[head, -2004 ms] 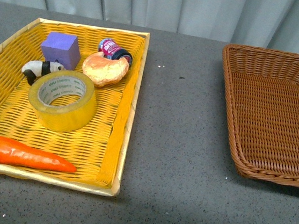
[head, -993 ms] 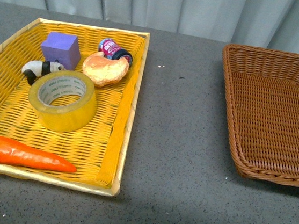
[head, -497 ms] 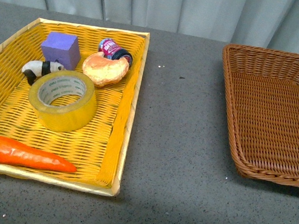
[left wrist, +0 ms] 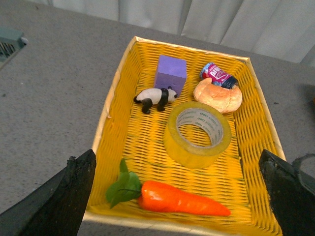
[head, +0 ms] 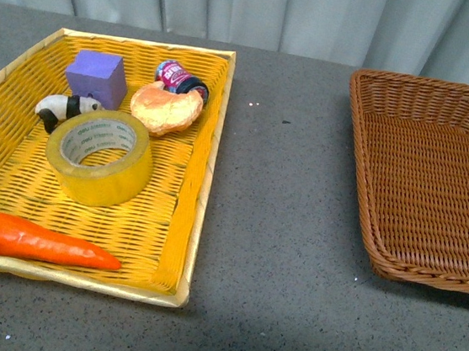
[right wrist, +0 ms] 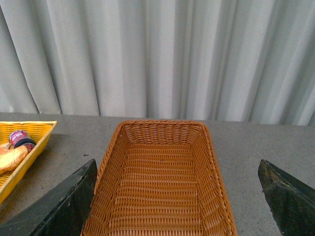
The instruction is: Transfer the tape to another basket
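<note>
Front view, A asks: where does the tape [head: 90,178] sit?

B: Flat, hole up, mid-way along the yellow tray [head: 155,217]. A panda toy [head: 62,108] and a bread [head: 166,107] are just beside its far edge. The carrot [head: 36,239] lies apart on the near side. The basket [head: 434,177] is well apart to the right, and nothing lies in it.

A: Claws?

B: On the left gripper [left wrist: 176,153] the jaws are spread wide and hold nothing. It hovers above the tray with the roll roughly between the fingers. The right gripper [right wrist: 177,164] is also wide apart and empty, and it looks over the basket. Neither arm shows in front view.

A: Step in hand?

B: As a judgement, it's reach and grasp, with the transfer not yet begun. The left arm is the nearer one. It should come straight down, with one finger in the hole and the other outside the wall on the carrot side, so panda and bread don't get nudged. Spanning the whole roll looks possible, but the tape face is likely slick, so a wall pinch seems safer. Then close firmly, lift clear of the tray rim before crossing, and lower inside the basket's raised sides before releasing.
</note>
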`<action>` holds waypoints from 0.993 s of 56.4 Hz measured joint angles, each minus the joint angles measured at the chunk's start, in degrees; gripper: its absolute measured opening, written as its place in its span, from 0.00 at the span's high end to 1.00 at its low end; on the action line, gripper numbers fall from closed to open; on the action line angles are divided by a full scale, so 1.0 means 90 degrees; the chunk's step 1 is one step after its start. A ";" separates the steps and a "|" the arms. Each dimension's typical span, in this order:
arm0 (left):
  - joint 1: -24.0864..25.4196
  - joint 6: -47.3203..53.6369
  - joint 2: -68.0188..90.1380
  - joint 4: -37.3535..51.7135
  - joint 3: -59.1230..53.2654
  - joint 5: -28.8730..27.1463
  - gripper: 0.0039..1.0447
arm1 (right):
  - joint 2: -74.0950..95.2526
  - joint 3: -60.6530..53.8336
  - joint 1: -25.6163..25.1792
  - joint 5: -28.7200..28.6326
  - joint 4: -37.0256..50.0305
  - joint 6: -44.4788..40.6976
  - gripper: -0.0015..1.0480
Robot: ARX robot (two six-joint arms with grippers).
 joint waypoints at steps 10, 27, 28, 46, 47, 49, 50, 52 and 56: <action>-0.0279 -0.1107 0.3679 0.1120 0.1246 -0.0165 0.06 | 0.0000 0.0000 0.0000 0.0000 0.0000 -0.0002 0.09; -0.0374 -0.1416 0.6598 0.1069 0.2630 -0.0199 0.06 | 0.0000 0.0000 0.0000 0.0002 0.0000 -0.0002 0.09; -0.0374 -0.1394 0.6703 0.1069 0.2691 -0.0221 0.06 | 0.0000 0.0000 0.0000 0.0002 0.0000 -0.0002 0.09; -0.0325 -0.1438 0.7684 0.0772 0.3648 -0.0141 0.06 | 0.0000 0.0000 0.0000 0.0000 0.0000 -0.0002 0.09; -0.0323 -0.1452 0.7740 0.0758 0.3694 -0.0119 0.06 | 0.0000 0.0000 0.0000 0.0000 0.0000 -0.0002 0.09; -0.0325 -0.1447 0.7822 0.0714 0.3767 -0.0155 0.06 | 0.0000 0.0000 0.0000 0.0000 0.0000 -0.0002 0.09; -0.0328 -0.1430 0.7881 0.0665 0.3820 -0.0153 0.06 | 0.0000 0.0002 0.0000 0.0000 0.0000 0.0000 0.09; -0.0330 -0.1428 0.7949 0.0636 0.3874 -0.0143 0.06 | 0.0000 0.0000 0.0000 0.0000 0.0000 -0.0002 0.09; -0.0330 -0.1423 0.8068 0.0610 0.3976 -0.0146 0.06 | 0.0000 0.0000 0.0000 0.0000 0.0000 0.0000 0.09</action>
